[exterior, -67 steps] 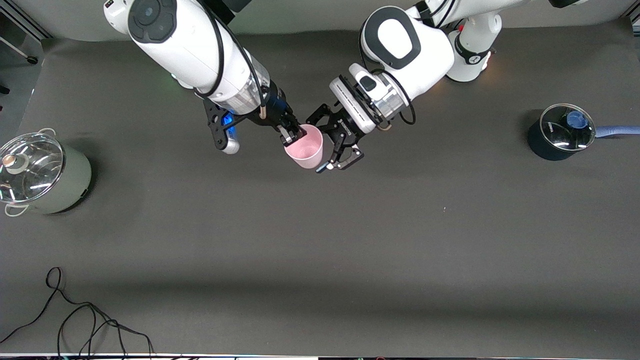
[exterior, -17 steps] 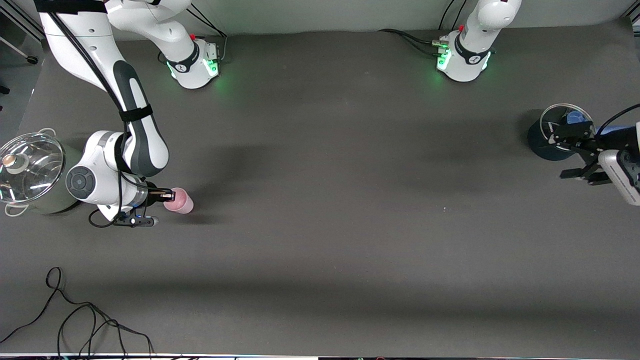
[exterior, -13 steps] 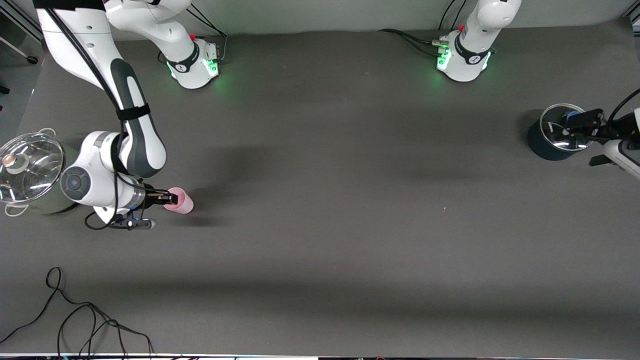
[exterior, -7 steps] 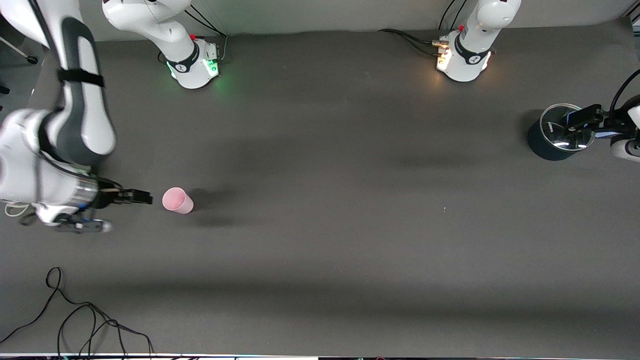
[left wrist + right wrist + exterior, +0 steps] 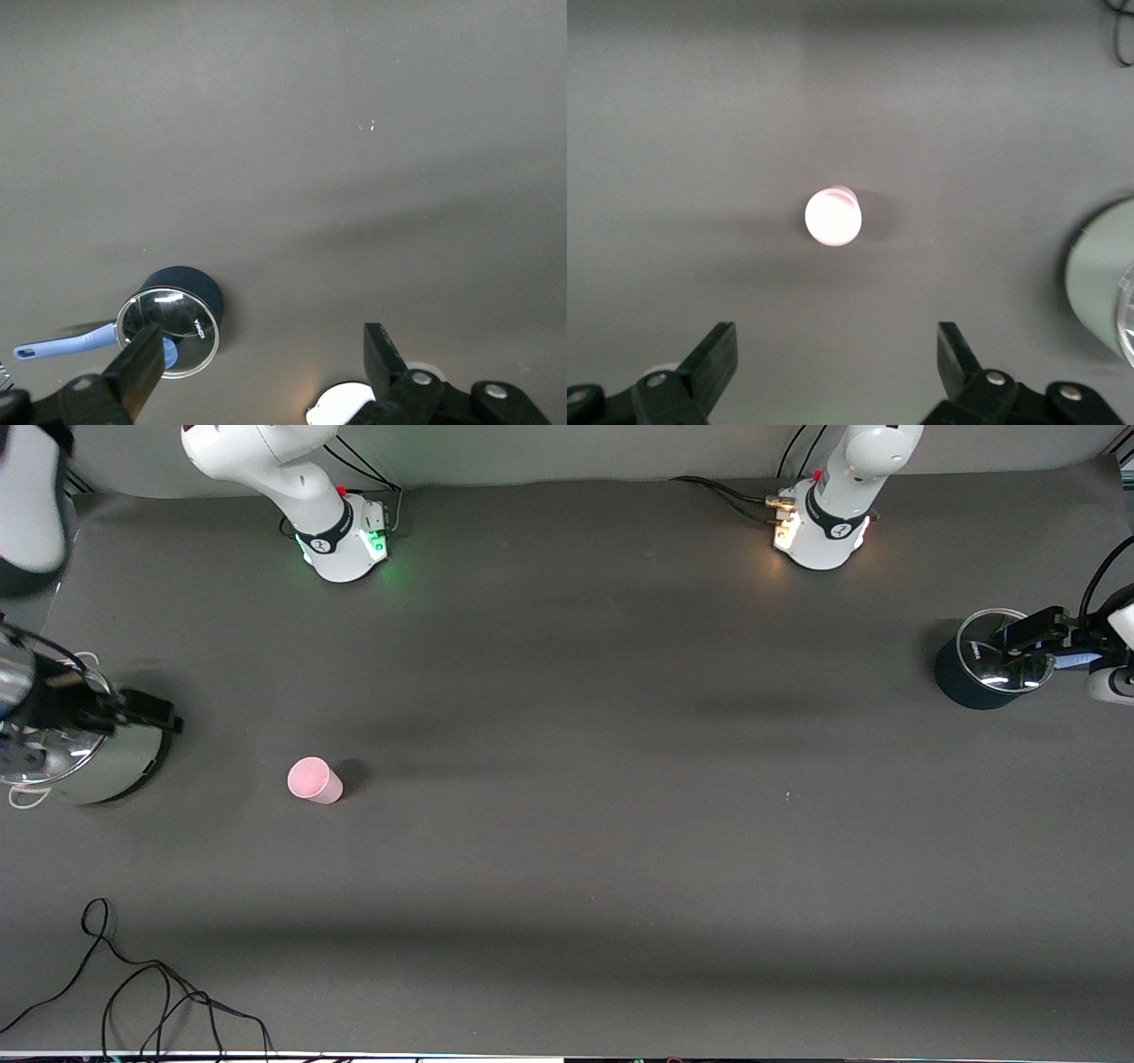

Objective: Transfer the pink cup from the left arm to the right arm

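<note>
Dark grey matting covers the table (image 5: 620, 824), and the pink cup (image 5: 314, 780) stands on it alone toward the right arm's end, well apart from both grippers. With jaws wide and empty, the right gripper (image 5: 146, 710) hangs over the lidded green pot (image 5: 106, 766). Equally spread, the left gripper (image 5: 1032, 633) hovers over the glass-lidded dark saucepan (image 5: 970, 677). Loose black cable (image 5: 151, 992) lies near the front edge.

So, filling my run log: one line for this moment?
pink cup: on table, free | right end effector: open, over green pot | left end effector: open, over blue saucepan
</note>
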### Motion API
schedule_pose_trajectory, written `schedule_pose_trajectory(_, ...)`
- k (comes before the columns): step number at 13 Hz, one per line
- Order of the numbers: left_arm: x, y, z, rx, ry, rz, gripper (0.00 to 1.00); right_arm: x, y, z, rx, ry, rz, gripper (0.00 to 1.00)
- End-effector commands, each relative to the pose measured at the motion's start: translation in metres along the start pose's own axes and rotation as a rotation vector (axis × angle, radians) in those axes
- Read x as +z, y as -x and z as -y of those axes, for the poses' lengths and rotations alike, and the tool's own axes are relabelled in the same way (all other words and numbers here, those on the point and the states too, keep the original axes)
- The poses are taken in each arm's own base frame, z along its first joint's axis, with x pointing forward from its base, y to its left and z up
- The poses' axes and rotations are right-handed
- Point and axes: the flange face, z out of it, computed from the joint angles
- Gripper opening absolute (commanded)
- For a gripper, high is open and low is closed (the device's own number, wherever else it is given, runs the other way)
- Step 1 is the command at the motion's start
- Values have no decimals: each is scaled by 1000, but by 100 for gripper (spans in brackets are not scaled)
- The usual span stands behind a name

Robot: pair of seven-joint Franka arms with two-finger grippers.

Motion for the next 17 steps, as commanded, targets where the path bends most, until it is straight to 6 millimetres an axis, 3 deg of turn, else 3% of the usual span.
schedule_pose_trajectory(1, -24, 0, -4, -22, -27, -36, 100, -33, 10, 1, 23, 93, 15, 100)
schedule_pose_trajectory(3, -23, -9, -8, -26, -44, -22, 100, -29, 13, -6, 30, 119, 55, 100)
schedule_pose_trajectory(7, -24, -12, -20, -36, -50, -18, 100, -24, 11, 0, 25, 123, 65, 100)
schedule_pose_trajectory(11, -28, -5, -27, -68, -57, -35, 100, -23, 16, -1, 27, 118, 96, 100)
schedule_pose_trajectory(15, -17, 21, -42, -68, -52, -86, 100, -22, 16, 15, 27, 124, 97, 100)
schedule_pose_trajectory(16, -16, 23, -46, -60, -53, -87, 100, -17, 18, 24, 9, 118, 108, 100)
schedule_pose_trajectory(17, -18, 24, -48, -57, -50, -86, 100, -19, 24, 22, 20, 114, 99, 100)
